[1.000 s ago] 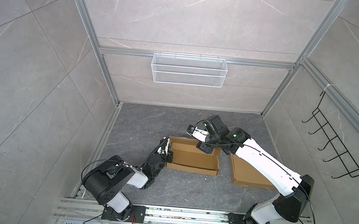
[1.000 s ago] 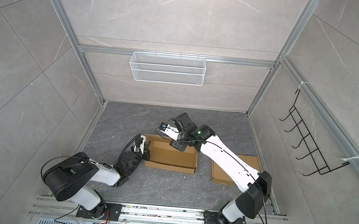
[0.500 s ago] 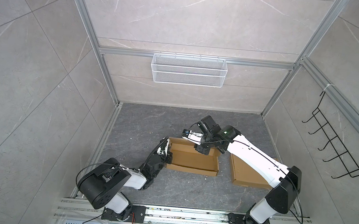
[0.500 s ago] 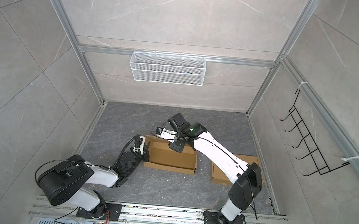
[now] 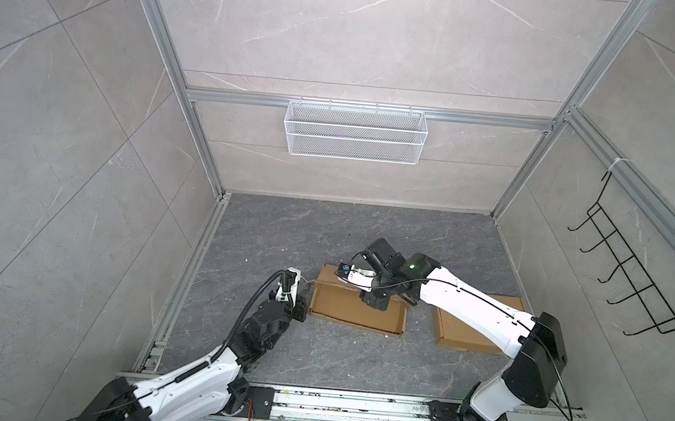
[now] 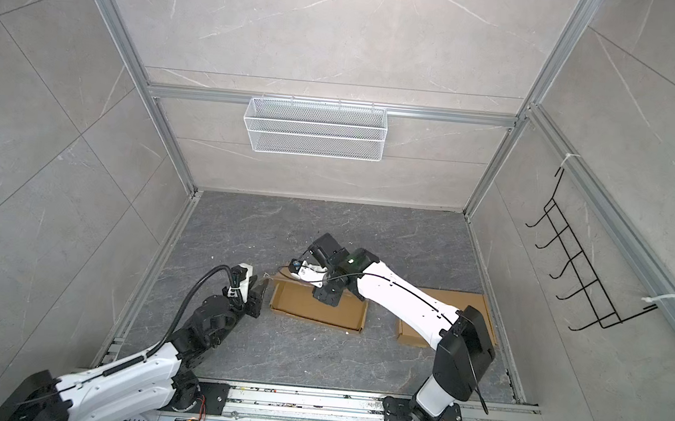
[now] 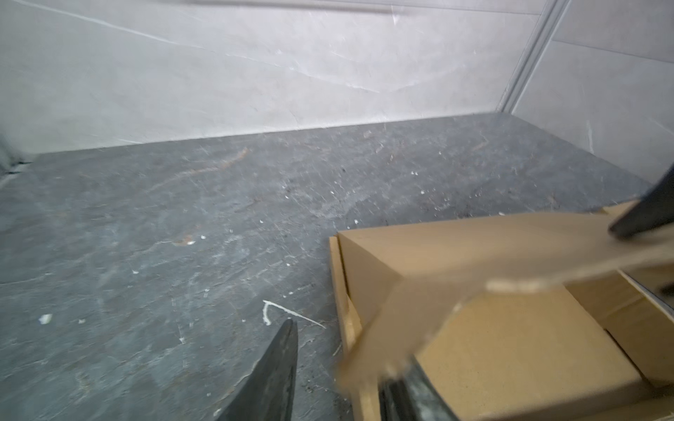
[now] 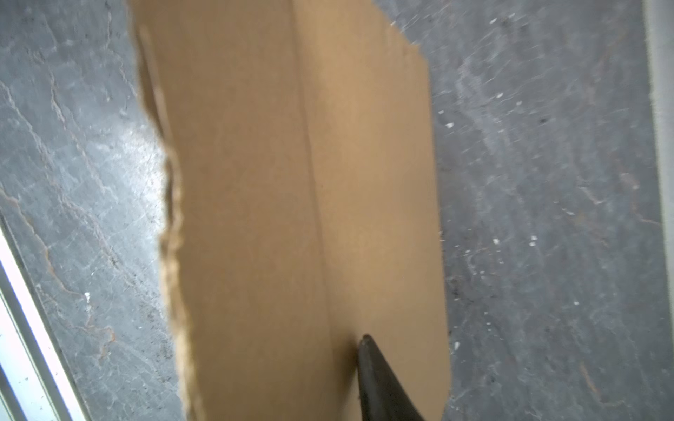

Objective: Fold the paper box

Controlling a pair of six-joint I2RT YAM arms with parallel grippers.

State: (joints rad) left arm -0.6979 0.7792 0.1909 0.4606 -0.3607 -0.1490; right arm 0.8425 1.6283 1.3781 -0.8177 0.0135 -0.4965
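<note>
The left gripper [image 5: 306, 298] has just let go of the box [image 5: 354, 311], jaws apart. The right gripper [image 5: 375, 305] now works the box's back wall, and I cannot tell its grip. Folding likely shifts there.

lab test cell; tiled walls [image 5: 343, 33], aluminium frame [image 5: 357, 108]

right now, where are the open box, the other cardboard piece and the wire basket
open box [image 5: 339, 309]: a top view, inner floor
other cardboard piece [image 5: 458, 339]: a top view, bare near edge
wire basket [image 5: 353, 148]: a top view, front mesh
</note>
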